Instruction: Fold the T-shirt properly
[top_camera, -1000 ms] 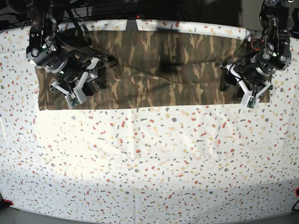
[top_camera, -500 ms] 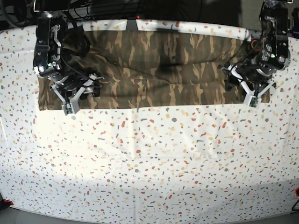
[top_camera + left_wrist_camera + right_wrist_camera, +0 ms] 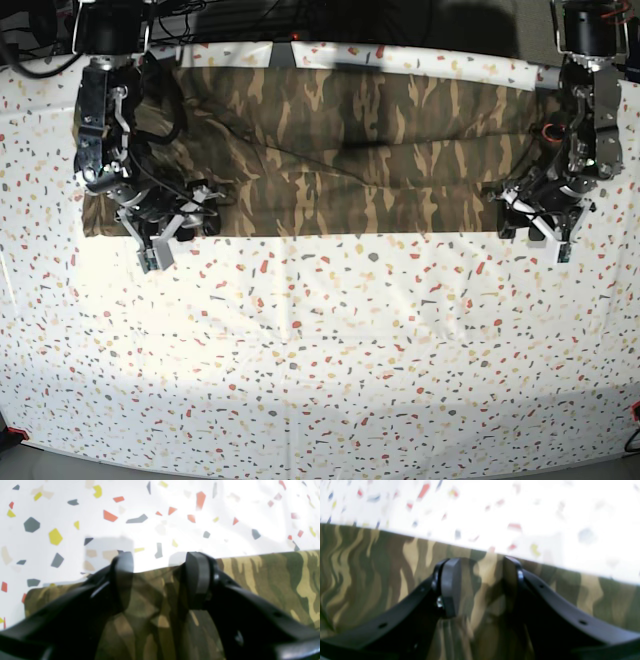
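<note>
One camouflage T-shirt — flat, long band — brown, tan, olive.

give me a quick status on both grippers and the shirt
Left gripper open over the T-shirt near edge. Right gripper open over the same edge, other end. Shirt flat on the table, nothing blocking.

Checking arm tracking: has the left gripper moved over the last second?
Yes. In the base view the left gripper has come down toward the T-shirt's near edge, now straddling the hem rather than over the cloth.
</note>
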